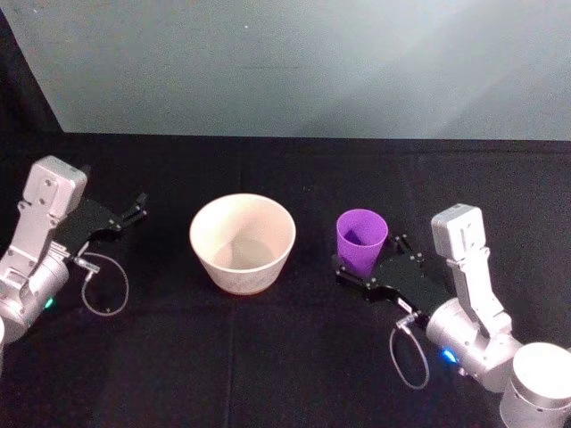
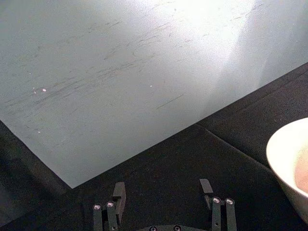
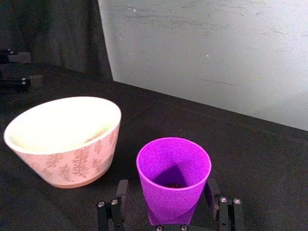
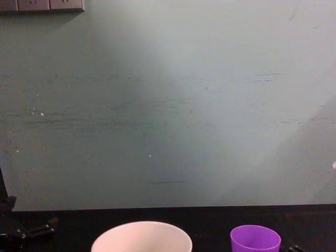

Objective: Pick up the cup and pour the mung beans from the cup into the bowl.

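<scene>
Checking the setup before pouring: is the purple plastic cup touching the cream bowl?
Apart. The head view shows black tablecloth between the bright-purple plastic cup and the wide cream bowl.

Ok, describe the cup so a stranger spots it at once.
On the black table, look to the robot's right of the wide cream bowl. The cup stands upright there, inside the open right claw. It is small, bright purple and far narrower than the bowl.

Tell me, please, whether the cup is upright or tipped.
Upright: the cup stands rim-up between the open fingers of the right gripper.
</scene>
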You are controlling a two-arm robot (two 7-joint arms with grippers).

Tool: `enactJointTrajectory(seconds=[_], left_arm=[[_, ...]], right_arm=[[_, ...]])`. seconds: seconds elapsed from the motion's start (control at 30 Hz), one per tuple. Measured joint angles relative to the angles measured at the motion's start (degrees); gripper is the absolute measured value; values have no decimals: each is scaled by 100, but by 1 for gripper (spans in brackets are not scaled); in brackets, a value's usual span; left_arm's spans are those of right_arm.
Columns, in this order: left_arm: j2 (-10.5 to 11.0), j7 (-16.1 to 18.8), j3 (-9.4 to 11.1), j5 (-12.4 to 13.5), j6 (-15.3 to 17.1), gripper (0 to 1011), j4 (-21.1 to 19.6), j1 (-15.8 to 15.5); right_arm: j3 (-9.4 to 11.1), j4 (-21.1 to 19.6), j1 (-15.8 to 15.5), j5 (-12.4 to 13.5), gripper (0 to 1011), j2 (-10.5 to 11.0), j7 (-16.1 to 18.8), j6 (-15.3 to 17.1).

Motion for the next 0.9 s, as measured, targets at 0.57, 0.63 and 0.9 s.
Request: enactJointTrajectory(seconds=[0.57,0.63,0.9], left_arm=[[0,0,0,0,0,1000,0,0],[0,0,0,0,0,1000,0,0],[0,0,0,0,0,1000,0,0]], right_arm=[[170,352,125,-229,965,-382,-13,-143],[190,389,132,-236,928,-410,4,-165],[277,443,108,-381,743,-488,74,-304]])
